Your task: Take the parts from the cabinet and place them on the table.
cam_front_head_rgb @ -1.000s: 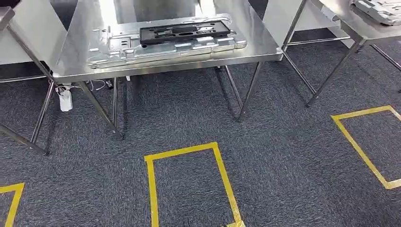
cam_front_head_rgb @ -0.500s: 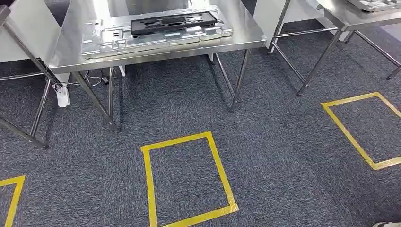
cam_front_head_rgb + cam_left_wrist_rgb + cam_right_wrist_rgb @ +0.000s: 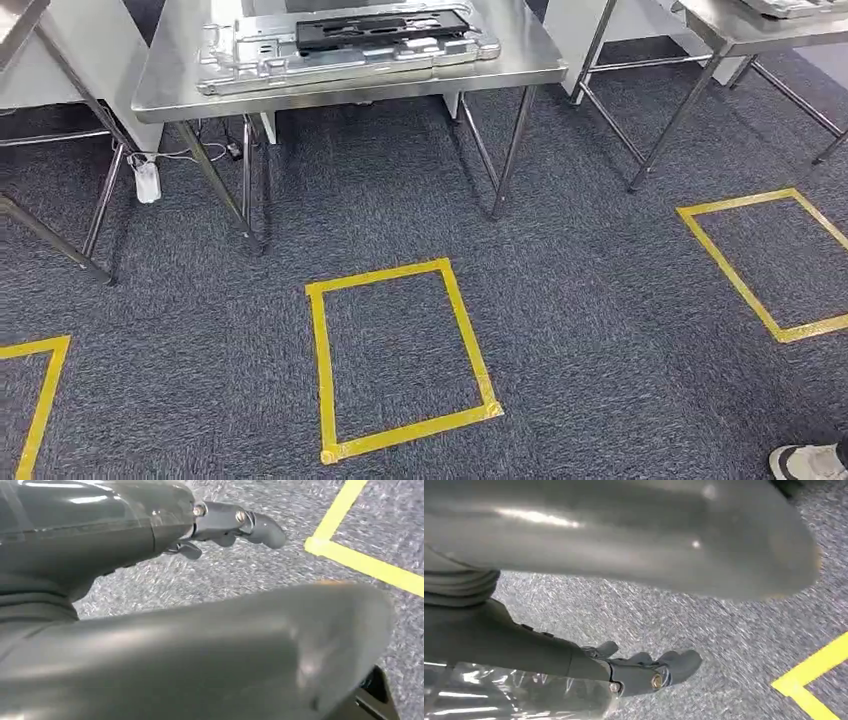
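On the steel table (image 3: pixel 345 85) ahead lies a large silver part (image 3: pixel 340 55) with a black part (image 3: pixel 385 30) resting on top of it; this suggests at least one delivery is done, though I cannot tell how many remain; the cabinet is out of frame. Left hand (image 3: pixel 225 527) hangs over the grey carpet (image 3: pixel 580 300), fingers loosely apart, holding nothing; right hand (image 3: pixel 644 670) likewise. A yellow tape rectangle (image 3: pixel 400 360) marks the floor; a person's shoe (image 3: pixel 805 462) stands nearby.
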{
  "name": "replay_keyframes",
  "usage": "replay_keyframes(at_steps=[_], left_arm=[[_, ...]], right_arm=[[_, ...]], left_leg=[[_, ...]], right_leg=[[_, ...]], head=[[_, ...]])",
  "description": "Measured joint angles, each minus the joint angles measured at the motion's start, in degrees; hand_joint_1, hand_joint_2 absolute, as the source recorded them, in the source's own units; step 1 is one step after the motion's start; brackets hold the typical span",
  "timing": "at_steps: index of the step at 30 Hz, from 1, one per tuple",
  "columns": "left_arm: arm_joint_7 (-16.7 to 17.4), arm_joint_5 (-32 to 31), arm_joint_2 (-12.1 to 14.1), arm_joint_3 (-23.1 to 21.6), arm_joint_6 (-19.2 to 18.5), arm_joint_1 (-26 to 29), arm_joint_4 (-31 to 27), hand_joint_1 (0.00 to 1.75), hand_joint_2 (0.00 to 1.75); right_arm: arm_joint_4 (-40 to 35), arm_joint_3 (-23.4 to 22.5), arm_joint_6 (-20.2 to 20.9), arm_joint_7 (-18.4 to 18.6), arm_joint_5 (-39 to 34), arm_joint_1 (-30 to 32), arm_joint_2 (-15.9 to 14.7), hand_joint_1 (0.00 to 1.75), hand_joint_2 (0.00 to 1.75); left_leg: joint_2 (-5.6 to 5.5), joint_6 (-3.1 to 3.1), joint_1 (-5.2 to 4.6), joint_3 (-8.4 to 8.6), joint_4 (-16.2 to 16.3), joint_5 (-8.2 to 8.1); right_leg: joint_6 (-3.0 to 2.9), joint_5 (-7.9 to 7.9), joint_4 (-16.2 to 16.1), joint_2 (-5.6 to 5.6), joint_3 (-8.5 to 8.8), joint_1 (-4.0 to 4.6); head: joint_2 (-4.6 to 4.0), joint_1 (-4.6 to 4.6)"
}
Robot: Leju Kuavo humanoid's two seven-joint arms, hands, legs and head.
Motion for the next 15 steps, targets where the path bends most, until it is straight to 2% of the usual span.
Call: replay_keyframes(at_steps=[2, 3, 4, 5, 6, 7, 8, 9, 10, 11, 12, 13, 14, 15], left_arm=[[0.0, 0.0, 0.0, 0.0, 0.0, 0.0, 0.0, 0.0, 0.0], [0.1, 0.0, 0.0, 0.0, 0.0, 0.1, 0.1, 0.0, 0.0], [0.1, 0.0, 0.0, 0.0, 0.0, 0.4, 0.3, 0.0, 0.0], [0.1, 0.0, 0.1, 0.0, 0.0, 0.5, 0.2, 0.0, 0.0], [0.2, 0.0, 0.2, 0.0, 0.0, 0.7, 0.3, 0.0, 0.0], [0.1, 0.0, 0.2, 0.0, 0.0, 0.8, 0.3, 0.0, 0.0], [0.1, 0.0, 0.2, 0.0, 0.1, 0.7, 0.3, 0.0, 0.0], [0.1, 0.0, 0.2, 0.0, 0.1, 0.7, 0.3, 0.0, 0.0], [-0.1, 0.0, 0.3, 0.0, 0.1, 0.7, 0.3, 0.0, 0.0], [-0.3, 0.0, 0.3, 0.0, 0.2, 0.8, 0.3, 0.0, 0.0], [-0.4, 0.0, 0.3, 0.0, 0.5, 0.8, 0.3, 0.0, 0.0], [-0.3, 0.0, 0.3, 0.0, 0.9, 0.7, 0.3, 0.0, 1.75], [-0.2, -0.1, 0.3, 0.0, 1.2, 0.7, 0.3, 0.0, 1.75], [0.0, -0.2, 0.3, 0.0, 1.7, 0.6, 0.3, 0.0, 1.75]], right_arm=[[0.0, 0.0, 0.0, 0.2, 0.0, -0.1, 0.0, 0.0, 0.0], [0.0, 0.0, 0.0, 0.2, 0.0, 0.1, 0.0, 0.0, 0.0], [0.1, 0.0, 0.1, 0.3, 0.1, 0.3, 0.0, 0.0, 0.0], [0.1, 0.0, 0.1, 0.4, 0.1, 0.4, 0.0, 0.0, 0.0], [0.1, 0.0, 0.1, 0.5, 0.1, 0.4, -0.2, 0.0, 0.0], [0.2, 0.0, 0.1, 0.5, 0.2, 0.4, -0.2, 0.0, 0.0], [0.2, 0.0, 0.1, 0.4, 0.2, 0.4, -0.2, 0.0, 0.0], [0.2, 0.0, 0.1, 0.4, 0.2, 0.4, -0.2, 0.0, 0.0], [0.2, 0.0, 0.1, 0.4, 0.2, 0.4, -0.2, 0.0, 0.0], [0.2, 0.0, 0.1, 0.3, 0.3, 0.4, -0.2, 0.0, 0.0], [0.2, 0.0, 0.0, -0.1, 0.3, 0.4, -0.2, 0.0, 0.0], [0.2, 0.0, 0.0, -0.5, 0.3, 0.4, -0.2, 0.0, 0.0], [0.2, 0.0, 0.0, -0.8, 0.3, 0.4, -0.2, 0.0, 1.75], [0.2, 0.0, 0.0, -1.1, 0.4, 0.4, -0.1, 0.0, 1.75]], left_leg=[[0.1, -0.78, 0.12, -0.63, -0.4, 1.59], [0.07, -1.27, -0.05, -0.78, -0.6, 2.19], [0.0, -1.42, 0.38, -1.29, -0.3, 1.58], [0.01, -1.38, 0.38, -1.83, 1.1, -1.56], [-0.02, -1.35, 0.36, -2.41, 4.4, -5.74], [-0.07, -1.38, 0.23, -2.97, 8.3, -9.13], [-0.13, -1.39, 0.07, -3.42, 13.0, -11.8], [-0.14, -1.39, 0.0, -3.39, 16.7, -12.01], [-0.14, -1.32, -0.06, -2.87, 18.1, -10.42], [-0.14, -1.24, -0.1, -1.7, 17.7, -7.51], [-0.14, -1.16, -0.1, 0.34, 15.3, -4.38], [-0.13, -0.98, -0.1, 3.3, 11.2, -3.13], [-0.13, -0.75, -0.12, 7.18, 5.4, -4.37], [-0.1, -0.58, -0.48, 11.38, -1.5, -6.03]], right_leg=[[-0.14, -0.26, -0.3, 0.01, -0.96, 0.27], [-0.63, 0.25, -0.1, -0.01, -1.76, 0.36], [-1.38, 1.07, -0.3, -0.35, -2.81, -0.38], [-1.94, 1.71, -0.3, -0.41, -3.64, -0.08], [-2.41, 2.38, -0.3, -0.44, -4.46, 0.07], [-2.51, 2.98, -0.2, -0.45, -5.2, 0.25], [-2.64, 3.68, -0.2, -0.45, -6.07, 0.5], [-2.77, 4.35, -0.2, -0.49, -6.95, 0.69], [-2.83, 4.82, -0.1, -0.51, -7.83, 0.85], [-2.81, 5.41, 0.0, -0.54, -8.63, 0.91], [-2.74, 5.95, 0.2, -0.55, -9.49, 0.95], [-2.65, 6.34, 0.5, -0.54, -9.92, 0.96], [-2.49, 6.67, 0.9, -0.53, -10.41, 0.98], [-2.32, 6.78, 1.6, -0.52, -10.81, 1.3]], head=[[0.0, -0.24], [0.0, -0.33], [0.0, -0.48], [0.0, -0.7], [0.0, -1.13], [0.0, -1.24], [0.0, -1.36], [0.0, -1.44], [0.0, -1.46], [0.0, -1.44], [0.0, -1.46], [0.0, -1.49], [0.0, -1.49], [0.0, -1.53]])
